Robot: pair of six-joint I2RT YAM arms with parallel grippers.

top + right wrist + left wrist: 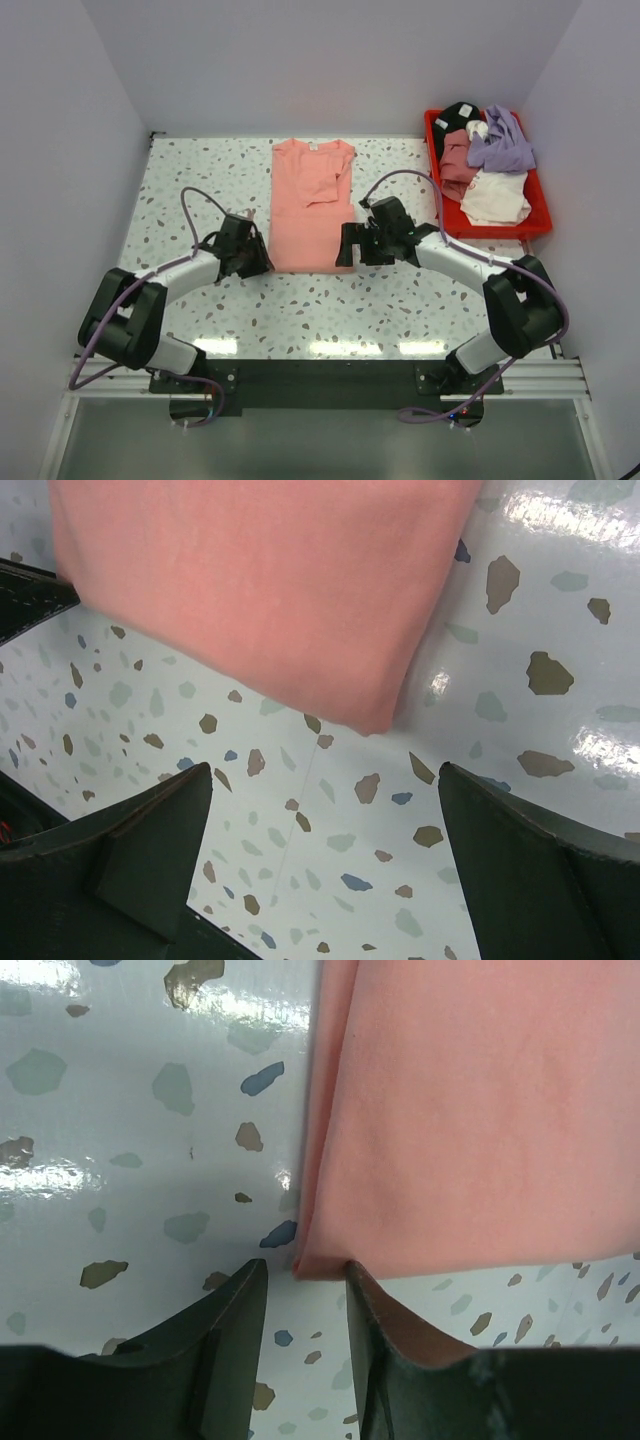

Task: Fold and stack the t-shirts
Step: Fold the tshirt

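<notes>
**One salmon t-shirt (310, 205) on the table (200, 170), four more in the red bin (500, 230)**

We count five shirts in all. The salmon t-shirt lies flat near the middle of the speckled table, folded into a long narrow strip with its collar at the far end and its hem toward the arms. The other four sit heaped in the one red bin at the far right corner: a black t-shirt (458, 115), a dusty rose t-shirt (458, 160), a lavender t-shirt (505, 145) and a white t-shirt (497, 198).

We see two grippers, one at each near corner of the salmon strip. The left gripper (300, 1272) sits low at the near left corner. Its two fingers stand a narrow gap apart, with bare table between them and the cloth's corner right at their tips, not clamped. The right gripper (325, 770) hangs just short of the near right corner, jaws spread wide and holding nothing.
</notes>
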